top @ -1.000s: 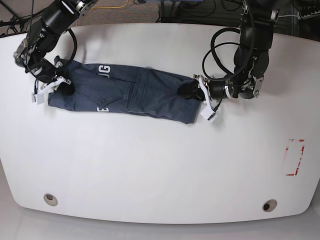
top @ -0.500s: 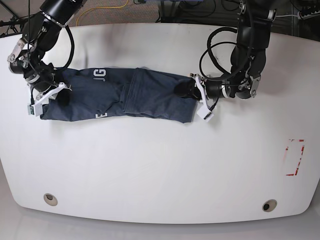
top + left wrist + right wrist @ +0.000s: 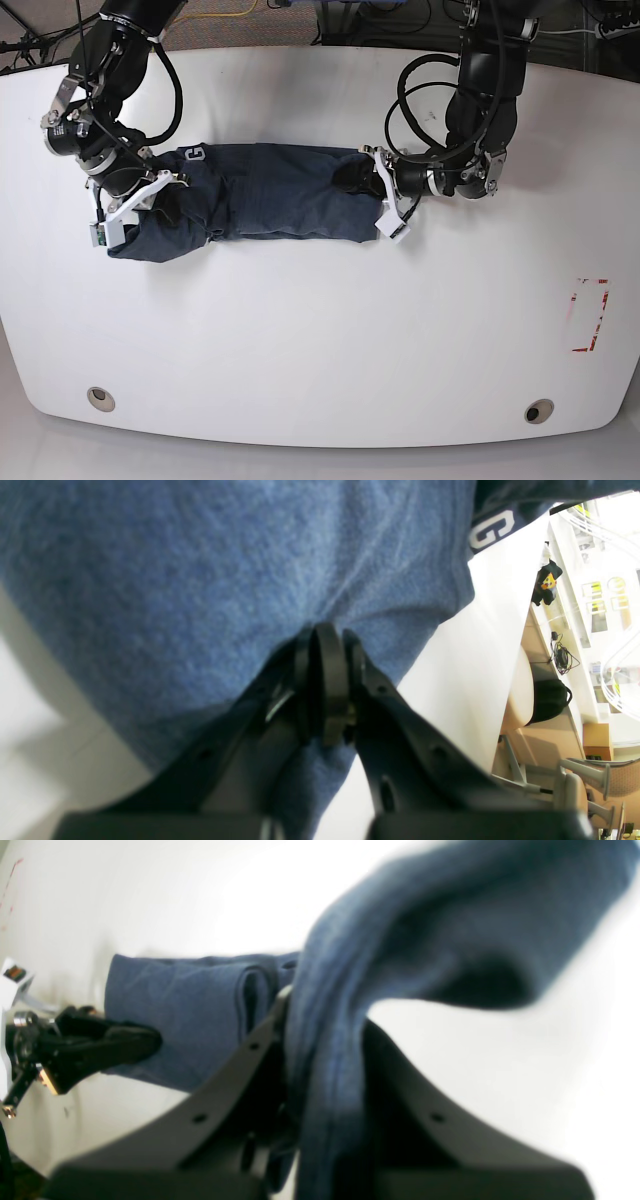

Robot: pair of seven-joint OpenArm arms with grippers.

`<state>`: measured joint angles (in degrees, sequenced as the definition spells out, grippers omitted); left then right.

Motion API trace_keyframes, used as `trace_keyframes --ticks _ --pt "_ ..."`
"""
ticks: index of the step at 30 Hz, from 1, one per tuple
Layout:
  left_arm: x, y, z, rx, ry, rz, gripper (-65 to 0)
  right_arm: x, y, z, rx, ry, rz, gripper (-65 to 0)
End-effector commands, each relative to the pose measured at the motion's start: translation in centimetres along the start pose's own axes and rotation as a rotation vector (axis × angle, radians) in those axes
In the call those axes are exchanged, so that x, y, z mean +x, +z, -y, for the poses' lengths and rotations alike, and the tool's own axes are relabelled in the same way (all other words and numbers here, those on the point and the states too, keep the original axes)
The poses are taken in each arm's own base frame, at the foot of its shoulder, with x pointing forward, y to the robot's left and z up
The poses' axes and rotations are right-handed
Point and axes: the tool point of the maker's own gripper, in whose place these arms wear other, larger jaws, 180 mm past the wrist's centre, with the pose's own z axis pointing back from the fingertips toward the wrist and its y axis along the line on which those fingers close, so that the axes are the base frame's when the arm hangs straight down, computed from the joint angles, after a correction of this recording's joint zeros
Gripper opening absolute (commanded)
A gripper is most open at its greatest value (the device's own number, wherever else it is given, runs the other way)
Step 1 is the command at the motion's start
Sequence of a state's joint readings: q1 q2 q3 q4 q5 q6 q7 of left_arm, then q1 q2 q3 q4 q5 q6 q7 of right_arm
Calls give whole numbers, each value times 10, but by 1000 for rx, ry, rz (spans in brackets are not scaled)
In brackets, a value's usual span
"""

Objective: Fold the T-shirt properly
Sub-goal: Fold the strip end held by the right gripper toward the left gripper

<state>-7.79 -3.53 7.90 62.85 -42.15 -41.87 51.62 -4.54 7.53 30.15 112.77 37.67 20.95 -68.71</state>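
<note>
T-shirt (image 3: 265,192) stretched as a long, narrow band across the upper middle of the white tabletop (image 3: 320,330), long axis running left to right in the base view, 1 white letter showing near its left end. Right claw (image 3: 135,195), at the left of that view, clenched on the shirt's left end; seen from the right wrist, blue cloth (image 3: 320,1050) pinched between the 2 jaws and draped over them, a loose fold hanging blurred toward the upper right. Left claw (image 3: 372,185), at the right of the base view, clenched on the opposite end; in the left wrist view, jaws pressed together on a gather of fabric (image 3: 225,580), which fills most of the frame above them. So each end held by 1 arm, garment lying between the 2 claws, sagging a little at the lower left. Probably mid-fold: next move likely turning on bringing 1 end over along that long axis toward the other, each arm nearest its own end. Bunched left end a risk for an uneven crease.
</note>
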Motion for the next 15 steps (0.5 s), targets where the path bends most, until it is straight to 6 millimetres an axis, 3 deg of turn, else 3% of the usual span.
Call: trace_keyframes --ticks 1,8,15 --pt "-30 -14 8 3 33 -124 -639 11 -4 -17 46 52 22 -650" --pt "-21 -28 24 -36 33 -100 -639 4 -19 -56 143 56 7 -650" --pt "-18 -28 24 -36 31 -98 -639 -6 -29 -87 214 86 -28 -650"
